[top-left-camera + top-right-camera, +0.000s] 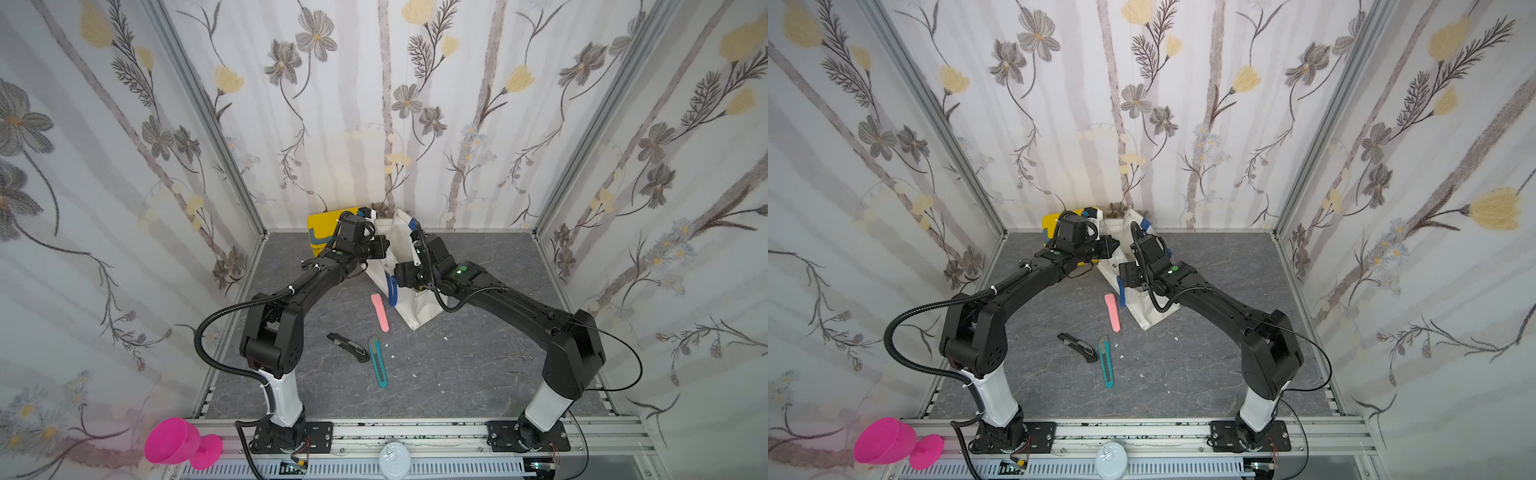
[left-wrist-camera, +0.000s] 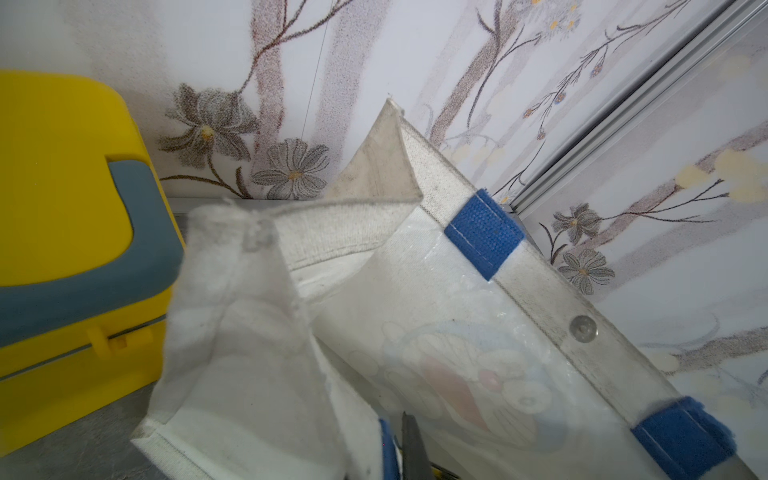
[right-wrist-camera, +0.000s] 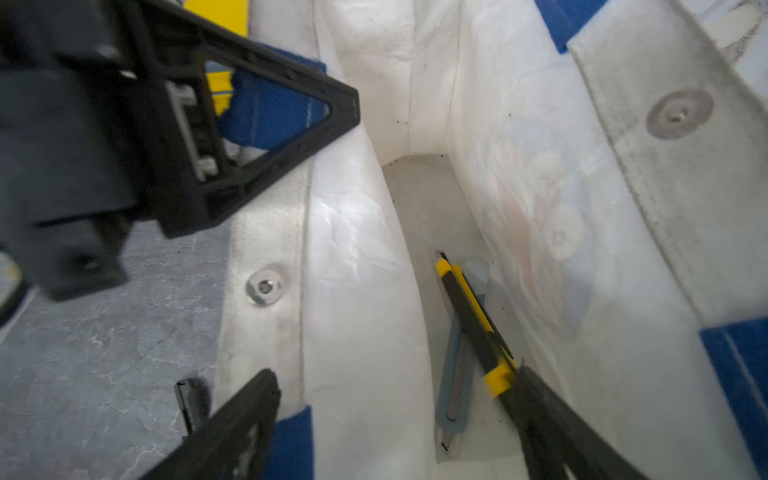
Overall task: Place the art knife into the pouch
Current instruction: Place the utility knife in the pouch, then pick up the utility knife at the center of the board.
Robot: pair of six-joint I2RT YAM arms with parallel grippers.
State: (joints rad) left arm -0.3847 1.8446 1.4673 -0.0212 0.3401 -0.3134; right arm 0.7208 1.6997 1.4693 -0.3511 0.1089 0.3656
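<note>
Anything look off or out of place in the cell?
Small white flecks litter the grey mat near the teal knife; a pink goblet lies on its side by the front rail, off the mat.

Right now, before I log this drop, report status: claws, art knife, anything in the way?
Left claw shut on pouch rim. Right claw open. Art knife inside pouch, atop a grey knife. Right claw's finger crowds its yellow end.

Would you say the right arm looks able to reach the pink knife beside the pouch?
Probably yes: the pink knife lies uncovered beside the pouch, near the open right gripper, which would first lift off the pouch.
</note>
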